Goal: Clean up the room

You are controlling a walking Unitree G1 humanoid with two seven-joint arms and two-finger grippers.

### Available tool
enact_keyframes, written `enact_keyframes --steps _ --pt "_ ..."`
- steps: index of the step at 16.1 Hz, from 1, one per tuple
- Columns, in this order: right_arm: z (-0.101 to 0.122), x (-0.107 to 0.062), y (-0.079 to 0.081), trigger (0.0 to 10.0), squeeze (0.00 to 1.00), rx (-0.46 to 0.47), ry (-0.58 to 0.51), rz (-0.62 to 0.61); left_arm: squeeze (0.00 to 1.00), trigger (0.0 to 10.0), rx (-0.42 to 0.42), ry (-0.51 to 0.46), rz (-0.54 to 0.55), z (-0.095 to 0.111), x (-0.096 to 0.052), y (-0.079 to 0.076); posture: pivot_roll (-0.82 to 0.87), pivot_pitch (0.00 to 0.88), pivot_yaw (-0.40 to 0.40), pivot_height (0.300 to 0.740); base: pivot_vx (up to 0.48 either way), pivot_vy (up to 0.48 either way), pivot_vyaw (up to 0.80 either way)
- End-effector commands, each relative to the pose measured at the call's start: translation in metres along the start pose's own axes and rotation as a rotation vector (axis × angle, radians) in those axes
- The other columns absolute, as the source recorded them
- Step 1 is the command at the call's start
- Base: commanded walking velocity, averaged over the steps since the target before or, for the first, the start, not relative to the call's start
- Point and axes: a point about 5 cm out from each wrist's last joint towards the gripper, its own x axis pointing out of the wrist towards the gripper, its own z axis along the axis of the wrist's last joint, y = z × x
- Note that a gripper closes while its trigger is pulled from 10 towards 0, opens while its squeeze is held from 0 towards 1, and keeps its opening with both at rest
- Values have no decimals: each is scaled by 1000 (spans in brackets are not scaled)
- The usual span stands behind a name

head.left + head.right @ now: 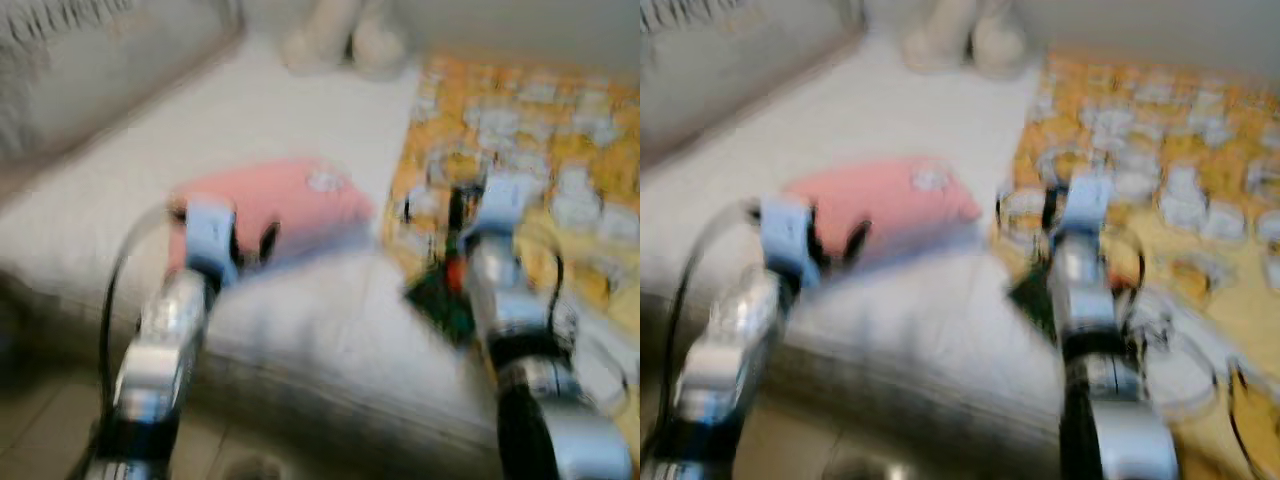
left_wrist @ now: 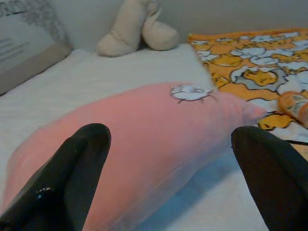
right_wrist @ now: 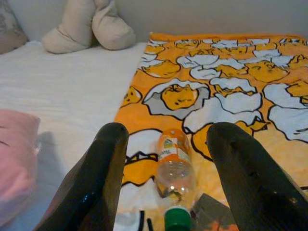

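A wide white bed (image 1: 290, 110) takes up most of the head views, which are blurred. Over its right part lies an orange blanket printed with white and yellow cartoon shapes (image 3: 231, 86). A grey patterned pillow (image 1: 90, 60) leans at the far left corner, and a cream stuffed toy (image 2: 134, 29) sits at the far edge of the bed against the wall, between the pillow and the blanket.

On the white sheet, left of the blanket's edge, lies a soft pink cushion with a small white patch on its top (image 2: 159, 125). The left gripper (image 2: 168, 173) is at the cushion's near side: in the left wrist view its two black fingers (image 2: 72, 178) stand spread wide, both in front of the cushion, with the pink fabric showing between them. Whether the fingers touch the fabric cannot be told.

A clear plastic bottle with an orange label and a green cap (image 3: 174, 175) lies on its side on the blanket, near the blanket's left edge, cap toward the robot. The right gripper (image 3: 168, 168) hangs well above it with its black fingers spread apart, and the bottle shows in the gap between them, not gripped. Beside the cap lies a small dark flat thing (image 3: 211, 211), too unclear to name. The cushion's end shows well to the left of the bottle, on the bare sheet.
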Motion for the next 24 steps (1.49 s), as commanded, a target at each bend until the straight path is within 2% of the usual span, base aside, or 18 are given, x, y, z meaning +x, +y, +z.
enact_keyframes --steps 1,2,3,6,8,10,11,12,13,14,16,17,18,19,20,23,24 --pt "-7 -7 -1 10000 1000 6 13 5 0 10000 6 3 -1 1 4 2 36 0 -6 731 0 0 0" --pt "-10 -8 -1 10000 980 2 14 8 0 10000 3 6 -1 0 5 2 21 0 -3 731 0 0 0" --pt "-21 -16 1 10000 0 6 31 15 0 10000 -1 5 -24 0 10 -2 -20 0 8 731 0 0 -581" --pt "-27 -26 3 10000 0 -2 8 28 0 10000 -9 5 -56 0 17 -10 -53 0 22 731 0 0 -550" --pt "-33 -36 -3 10000 0 -2 11 1 0 10000 1 10 -71 -3 21 -14 -67 0 36 731 0 0 -563" --pt "-37 -48 -9 10000 0 -4 18 -18 0 10000 -29 40 -12 -10 18 -5 -75 0 33 714 0 0 -219" --pt "-36 -55 -11 10000 0 -3 -4 -10 698 10000 -75 36 36 -11 15 1 -75 0 30 714 0 0 0" --pt "-34 -67 -13 10000 0 -8 -42 7 1000 10000 -150 19 111 -13 7 11 -72 0 24 714 0 0 0" --pt "-32 -74 -14 10000 0 -15 -63 15 1000 10000 -170 18 140 -15 3 15 -73 0 23 714 0 0 0" --pt "-29 -93 -19 10000 0 -47 -105 27 1000 10000 -136 51 177 -23 -11 20 -75 0 18 714 0 0 0" --pt "-22 -127 -19 10000 0 -93 -159 81 1000 10000 -130 131 178 -37 -37 19 -88 0 -2 714 0 0 0" --pt "-22 -137 -16 10000 0 -95 -155 113 1000 10000 -118 131 134 -35 -41 14 -91 0 -3 714 0 0 0" --pt "-25 -140 -15 10000 0 -93 -145 121 1000 10000 -105 111 96 -31 -40 9 -88 0 -3 714 0 0 0" --pt "-28 -142 -16 10000 0 -80 -132 110 251 10000 -77 69 46 -22 -33 2 -90 0 1 714 0 0 0" --pt "-28 -142 -17 10000 0 -64 -133 88 0 10000 -50 27 28 -11 -25 -3 -92 0 6 714 0 0 0" --pt "-20 -149 -23 10000 0 -49 -167 17 0 10000 -61 -106 -32 20 -19 -10 -109 0 23 714 309 0 0" --pt "-19 -149 -24 10000 0 -52 -175 10 0 10000 -63 -113 -38 22 -19 -12 -114 0 25 714 461 0 0"
